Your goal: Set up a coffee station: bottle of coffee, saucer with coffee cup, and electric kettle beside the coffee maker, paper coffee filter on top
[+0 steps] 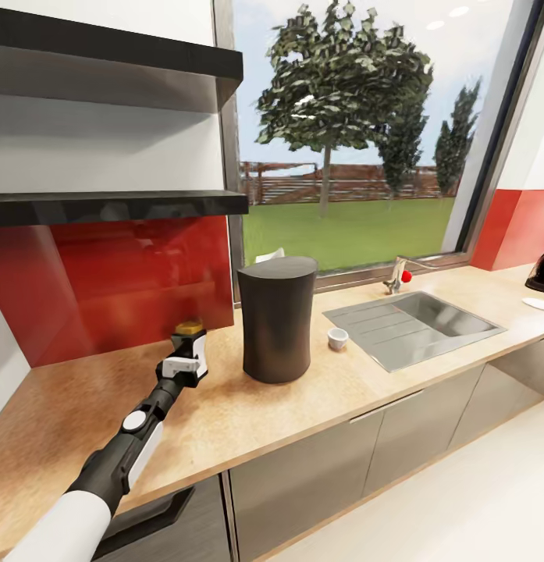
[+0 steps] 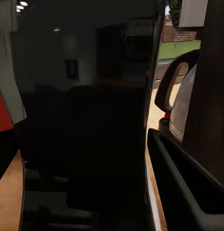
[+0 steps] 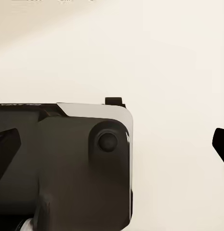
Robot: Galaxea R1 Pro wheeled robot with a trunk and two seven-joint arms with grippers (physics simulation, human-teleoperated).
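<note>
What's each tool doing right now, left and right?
Left tool: closed on the coffee bottle, down at the countertop beside the coffee maker.
Right tool: state cannot be told.

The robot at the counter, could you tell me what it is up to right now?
The left arm is stretched over the wooden countertop, its left gripper at a small bottle with a yellow cap by the red backsplash, left of the tall dark coffee maker. Whether the fingers are closed on it is unclear. A small white cup stands between the coffee maker and the sink.
</note>
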